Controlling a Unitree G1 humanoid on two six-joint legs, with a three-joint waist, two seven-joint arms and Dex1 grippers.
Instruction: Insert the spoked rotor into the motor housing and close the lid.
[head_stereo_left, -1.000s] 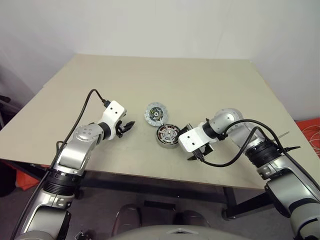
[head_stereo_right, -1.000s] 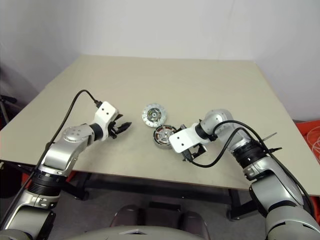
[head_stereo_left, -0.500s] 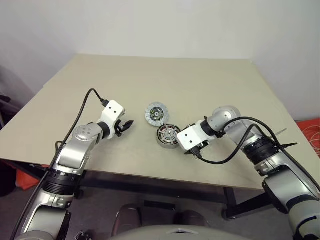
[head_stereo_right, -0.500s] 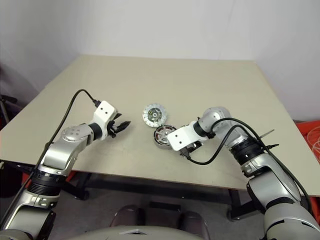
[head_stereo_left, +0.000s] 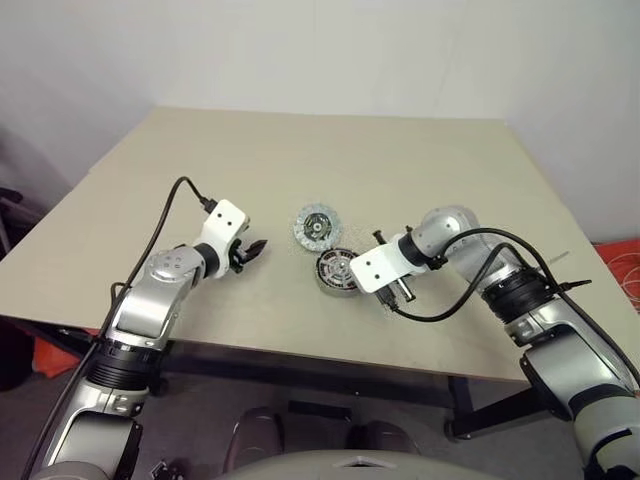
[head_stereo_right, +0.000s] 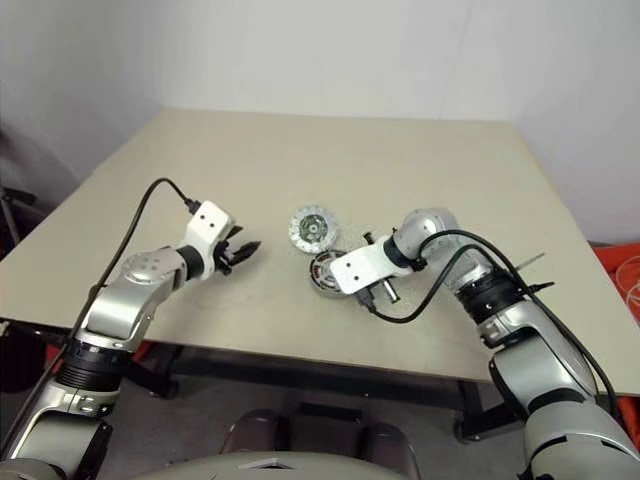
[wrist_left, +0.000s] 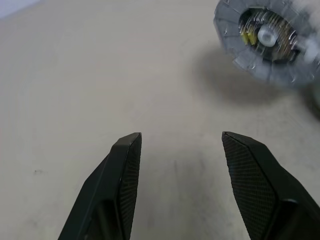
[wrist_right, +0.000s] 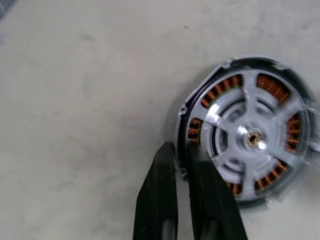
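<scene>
Seeing no readable labels or writing on any part. Our right gripper (wrist_right: 181, 165) has its fingers together, tips at the rim of the motor housing (wrist_right: 247, 135), gripping it. We see the spoked rotor (wrist_right: 255, 142) already seated inside it, copper windings showing through the cut-outs. Lid (head_stereo_left: 316, 227) lies flat on the table (head_stereo_left: 400, 160) just beside the housing. Our left gripper (wrist_left: 181, 142) hovers with jaws apart, empty, pointing toward the lid.
</scene>
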